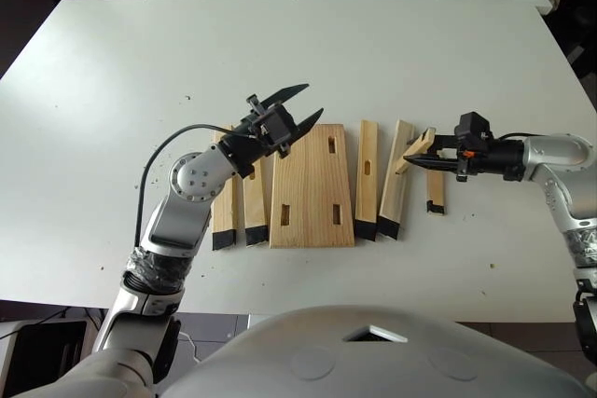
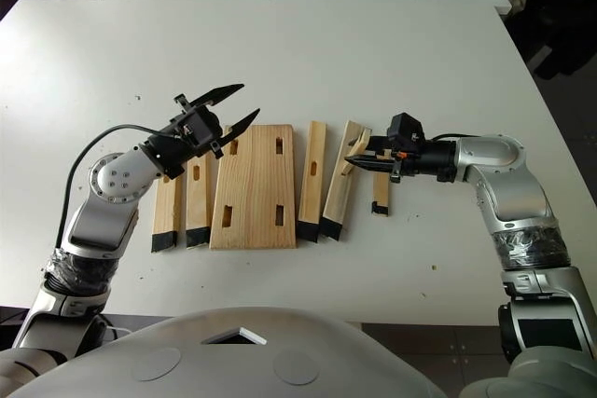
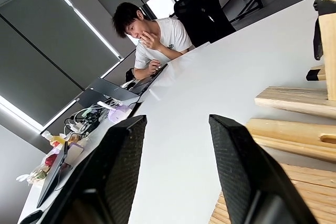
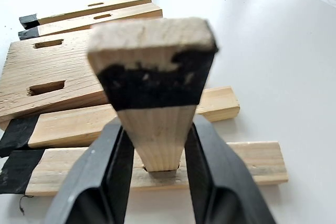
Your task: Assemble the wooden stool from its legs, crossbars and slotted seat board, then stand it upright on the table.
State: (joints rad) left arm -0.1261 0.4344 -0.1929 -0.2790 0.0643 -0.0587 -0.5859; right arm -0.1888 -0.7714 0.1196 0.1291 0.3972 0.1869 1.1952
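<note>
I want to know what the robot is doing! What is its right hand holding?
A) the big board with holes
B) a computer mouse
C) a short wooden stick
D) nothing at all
C: the right gripper has its two fingers closed around a short wooden stick with a black end, while the big board lies flat with nothing gripping it.

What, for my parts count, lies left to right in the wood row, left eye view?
First leg, second leg, seat board, third leg, fourth leg, flat crossbar. The held crossbar in the right gripper overlaps the fourth leg: skipped.
</note>
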